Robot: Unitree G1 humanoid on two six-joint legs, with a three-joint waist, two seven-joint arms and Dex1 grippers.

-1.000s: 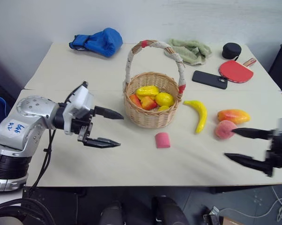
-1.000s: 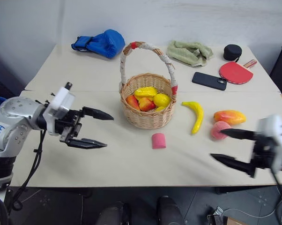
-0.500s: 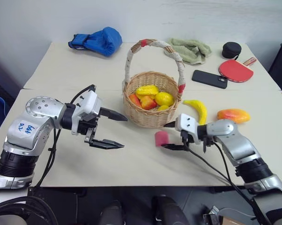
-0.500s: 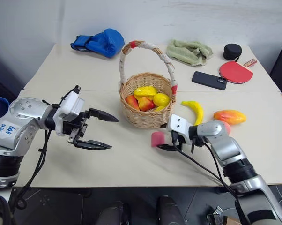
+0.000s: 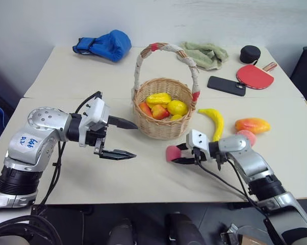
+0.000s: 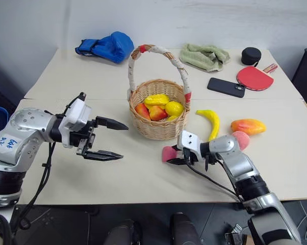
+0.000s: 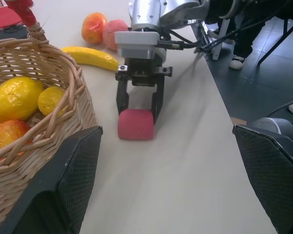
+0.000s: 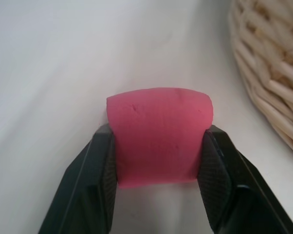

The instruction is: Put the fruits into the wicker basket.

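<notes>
1. Since a second ago the right gripper has swung in from the table's right edge to the pink block in front of the basket, and its wide-spread fingers have closed onto the block's two sides. The left gripper has hardly shifted.
2. Right claw: clamped on the block, one finger pressed to each flank, the block sitting on the table.
3. Left claw: fingers apart, holding nothing, hovering left of the basket and pointing toward it.
4. Task things: several yellow and red-orange fruits already lie in the basket. The banana lies just right of the basket, the mango farther right, and the peach is just in front of the mango, partly behind the right arm.
5. The block seems no fruit, so my reading is that this grip serves to clear it away, or is a mistake.
6. To do it well: lift straight up so the block does not drag, keep the fingers clear of the wicker wall close beside them, and set the block down away from the basket.
7. Then take the banana across its middle, carry it under the handle and release low inside the rim.
</notes>
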